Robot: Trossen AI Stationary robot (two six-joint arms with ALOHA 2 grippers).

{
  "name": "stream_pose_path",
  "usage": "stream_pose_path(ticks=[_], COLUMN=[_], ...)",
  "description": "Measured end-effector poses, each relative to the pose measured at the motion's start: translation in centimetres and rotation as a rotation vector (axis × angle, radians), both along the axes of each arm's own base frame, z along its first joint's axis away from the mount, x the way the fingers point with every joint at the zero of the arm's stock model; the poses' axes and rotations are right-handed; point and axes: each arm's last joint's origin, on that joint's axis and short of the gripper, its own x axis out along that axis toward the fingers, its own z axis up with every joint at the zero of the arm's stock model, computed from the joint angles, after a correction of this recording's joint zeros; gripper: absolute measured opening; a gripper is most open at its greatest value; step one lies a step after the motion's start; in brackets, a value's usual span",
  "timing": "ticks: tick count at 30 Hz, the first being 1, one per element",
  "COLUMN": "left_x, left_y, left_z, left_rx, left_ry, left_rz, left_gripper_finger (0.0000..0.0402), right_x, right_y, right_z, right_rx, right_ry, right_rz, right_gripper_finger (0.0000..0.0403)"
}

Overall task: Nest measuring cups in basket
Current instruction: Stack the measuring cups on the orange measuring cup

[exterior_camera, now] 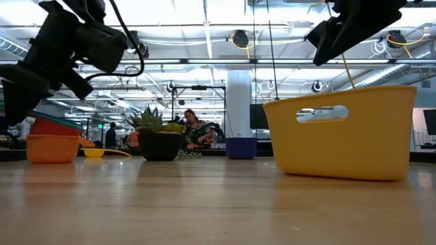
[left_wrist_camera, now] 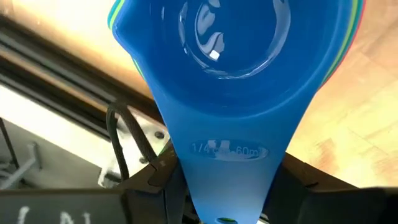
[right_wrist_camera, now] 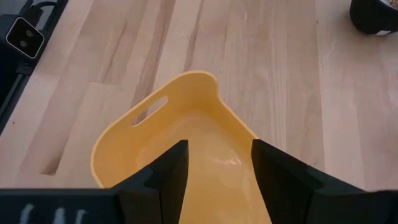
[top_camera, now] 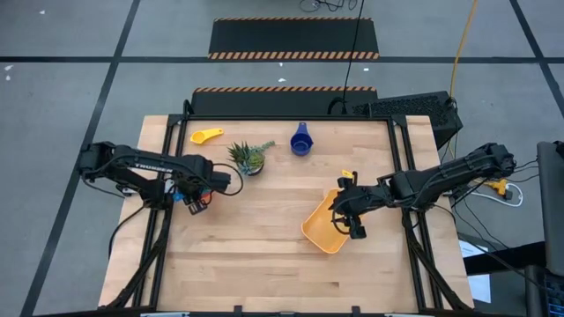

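Right hand [top_camera: 345,214] hovers over the basket [top_camera: 319,227], nothing inside it.

I see the worktop [top_camera: 264,229] from overhead and level; 2 wrist cameras peer closely past their jaws; both wide views share the basket [top_camera: 322,231].

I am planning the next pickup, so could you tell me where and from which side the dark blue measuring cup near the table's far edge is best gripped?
Grip the dark blue cup by its short flat handle, which points toward the far edge, coming from above. The handle is thin enough to pinch; the plant stands apart beside it.
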Motion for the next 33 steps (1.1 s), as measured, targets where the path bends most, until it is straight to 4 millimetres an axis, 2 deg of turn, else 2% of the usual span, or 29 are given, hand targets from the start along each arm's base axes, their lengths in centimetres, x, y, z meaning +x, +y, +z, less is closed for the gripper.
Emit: stream_pose_path(ticks=[6,16,20,26,29,33], left_x=[0.2,2.7,3.6,4.2,4.5,5.5], left_y=[-0.9,-1.9,-2.4,-3.0,-3.1,-3.4], left_z=[0.2,2.5,2.1,0.7,0.8,1.5], left_rx=[-0.018,-0.004,-0.016,-0.029,-0.015,-0.019], left_ry=[-0.013,-0.199,-0.229,-0.122,-0.115,-0.202], left_rz=[-0.098,-0.111,-0.115,-0.183,-0.213,-0.244], left_gripper_finger=[0.0158,0.0158,0.0158,0.0158,0.0158,0.0158], right_x=[0.0,0.0,-0.2,-0.6,-0.7,-0.7], right_y=[0.0,-0.1,0.0,-0.1,-0.1,-0.1], right_z=[0.0,0.0,-0.2,-0.5,-0.5,-0.5], right_rx=[-0.018,-0.036,-0.02,0.001,0.002,0.001], right_ry=[-0.004,-0.009,0.023,0.083,0.09,0.09], right_rz=[0.015,0.001,-0.019,-0.054,-0.058,-0.056], right_gripper_finger=[0.0169,0.0169,0.0169,0.0169,0.0169,0.0169])
